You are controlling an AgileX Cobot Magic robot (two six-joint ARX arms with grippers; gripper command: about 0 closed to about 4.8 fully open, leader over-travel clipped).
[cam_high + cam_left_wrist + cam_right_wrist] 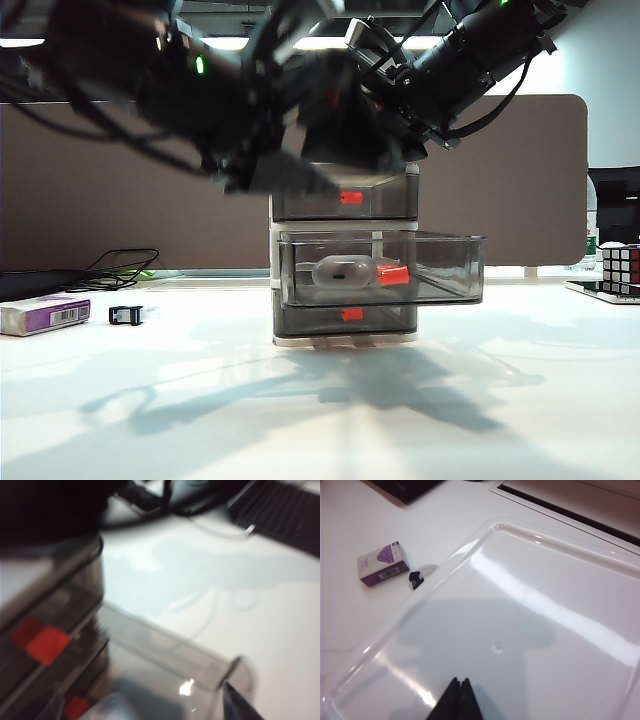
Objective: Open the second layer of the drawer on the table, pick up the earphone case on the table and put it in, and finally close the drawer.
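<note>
The drawer (345,200) stands mid-table with the second layer (440,268) pulled out toward the camera, its red-orange handle (393,275) at the front. The white earphone case (340,270) lies inside that tray, touched by nothing. My left gripper (287,176) hangs above the tray's left side. In the blurred left wrist view, its fingers (239,706) stand wide apart over the tray wall (170,647), so it is open and holds nothing. My right gripper (459,682) is shut and empty, its tips over the cabinet's clear top (530,610).
On the table (200,400) at the left lie a purple-and-white box (43,314) and a tiny black clip (125,315); both also show in the right wrist view, the box (383,564) and the clip (415,578). A Rubik's cube (620,268) sits far right. Cables (125,265) trail at back left.
</note>
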